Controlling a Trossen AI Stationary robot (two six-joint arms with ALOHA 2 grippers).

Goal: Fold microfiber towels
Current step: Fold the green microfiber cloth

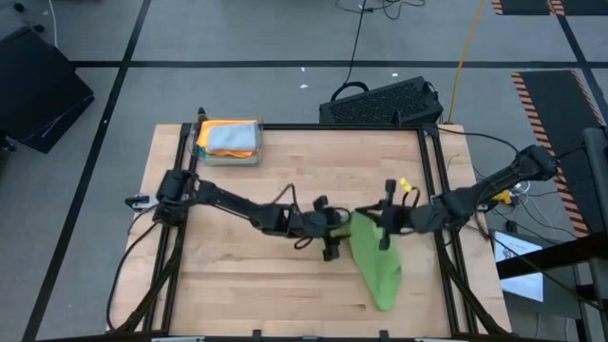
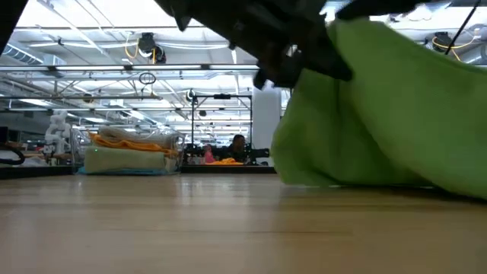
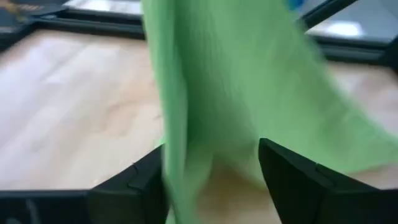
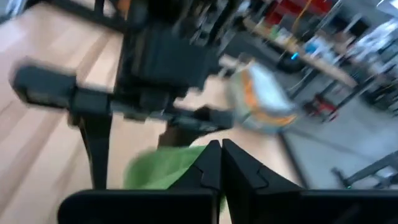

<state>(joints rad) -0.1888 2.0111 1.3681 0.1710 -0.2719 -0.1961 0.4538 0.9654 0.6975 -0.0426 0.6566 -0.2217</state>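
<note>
Pale wood-plank table; soft bright green towel draped, rumpled.

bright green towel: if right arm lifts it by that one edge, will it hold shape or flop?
Likely flops: the bright green towel already hangs in soft folds from the right gripper, tail trailing on the table. Probably light, since a pinch at one edge carries it. The left gripper, jaws apart around a fold, may need to steady it.
</note>
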